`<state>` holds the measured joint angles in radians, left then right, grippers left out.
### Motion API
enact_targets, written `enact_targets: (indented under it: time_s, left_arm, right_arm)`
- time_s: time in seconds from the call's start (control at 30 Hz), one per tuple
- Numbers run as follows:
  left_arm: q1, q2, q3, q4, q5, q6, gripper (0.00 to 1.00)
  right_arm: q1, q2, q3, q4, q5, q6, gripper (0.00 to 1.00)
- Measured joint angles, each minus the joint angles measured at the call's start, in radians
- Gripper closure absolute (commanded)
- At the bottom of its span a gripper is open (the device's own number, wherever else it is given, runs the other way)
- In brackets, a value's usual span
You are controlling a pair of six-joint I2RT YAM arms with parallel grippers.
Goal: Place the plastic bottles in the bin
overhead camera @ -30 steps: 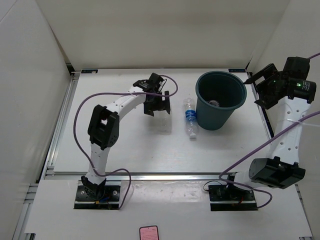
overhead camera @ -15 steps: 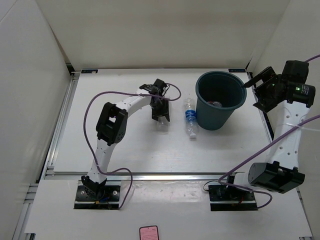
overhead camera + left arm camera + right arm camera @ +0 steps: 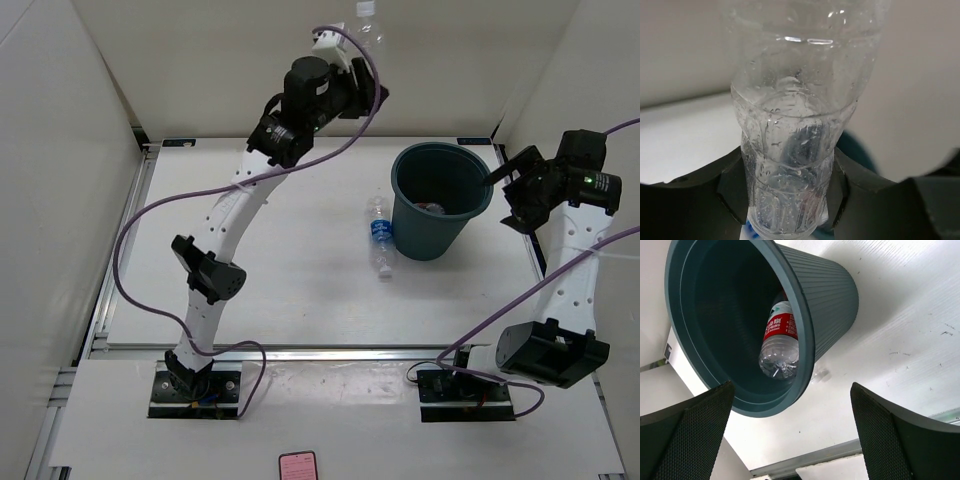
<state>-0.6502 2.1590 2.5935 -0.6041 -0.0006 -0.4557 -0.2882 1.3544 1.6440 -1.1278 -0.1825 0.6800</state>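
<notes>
The bin [image 3: 430,235] stands on the right rear part of the counter [image 3: 280,270]; the first bottle [image 3: 780,340] lies inside it, against its wall; the second bottle [image 3: 379,235] lies on the counter just left of the bin, pointing front to back; the third bottle [image 3: 790,150] sits between the jaws of the left gripper [image 3: 360,52], high above the counter's rear edge and left of the bin; the right gripper [image 3: 508,188] hangs just right of the bin's rim.
</notes>
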Motion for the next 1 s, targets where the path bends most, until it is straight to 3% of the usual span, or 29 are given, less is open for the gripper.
enact_targets:
  time_s: [0.33,0.4,0.43,0.47,0.67,0.8,0.93,1.0]
  left_arm:
    - [-0.094,0.112,0.011,0.282,0.153,-0.060,0.37]
    - [-0.099,0.148,-0.012,0.297,0.179,-0.076,0.29]
    - [-0.100,0.164,-0.026,0.298,0.195,-0.085,0.19]
    - [-0.103,0.179,-0.036,0.297,0.207,-0.091,0.00]
    - [-0.114,0.185,-0.066,0.297,0.233,-0.093,0.00]
    - [-0.116,0.081,-0.155,0.306,0.245,-0.055,0.00]
    - [-0.116,-0.095,-0.331,0.327,0.233,0.006,0.00]
    - [-0.109,-0.226,-0.494,0.336,0.195,0.026,0.00]
  right_arm:
    - [-0.007,-0.023,0.052,-0.004,0.021,-0.005,0.00]
    - [-0.007,-0.040,0.063,-0.006,0.023,-0.008,0.00]
    - [-0.007,-0.049,0.064,-0.005,0.024,-0.008,0.00]
    - [-0.007,-0.060,0.064,-0.007,0.026,-0.008,0.00]
    - [-0.007,-0.094,0.050,-0.005,0.030,-0.009,0.00]
    - [-0.007,-0.099,0.003,-0.002,0.021,-0.004,0.00]
    - [-0.007,-0.093,-0.032,0.002,0.008,0.002,0.00]
    - [-0.007,-0.087,-0.032,0.004,-0.002,0.009,0.00]
